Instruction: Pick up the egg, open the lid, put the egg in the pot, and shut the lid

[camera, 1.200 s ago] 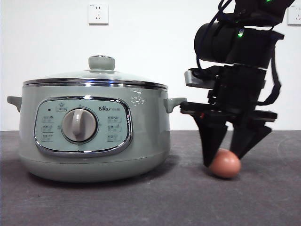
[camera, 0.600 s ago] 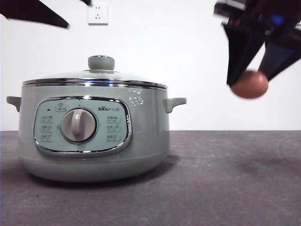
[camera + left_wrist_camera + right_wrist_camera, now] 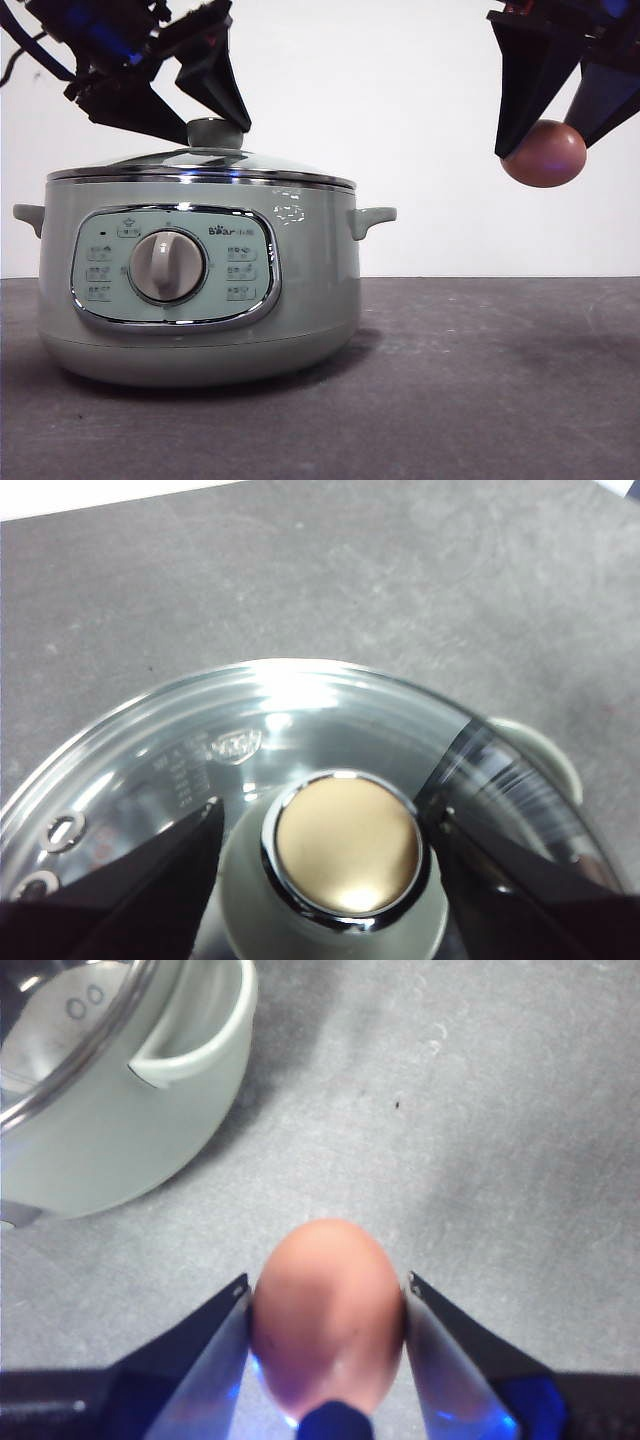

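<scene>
A robot test lab is showing: a bare grey counter [image 3: 480,400] and plain white wall [image 3: 400,100] are framing the setup.

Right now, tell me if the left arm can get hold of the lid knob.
Probably yes: the left gripper is open with one jaw on each side of the lid knob, and nothing sits between them.

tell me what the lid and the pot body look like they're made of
The lid looks like clear glass with a polished metal rim: it is see-through and the edge shines. Its knob has a brassy, chrome-ringed top. The pot body looks like matte sage-green plastic or painted metal; the pictures leave that open.
</scene>
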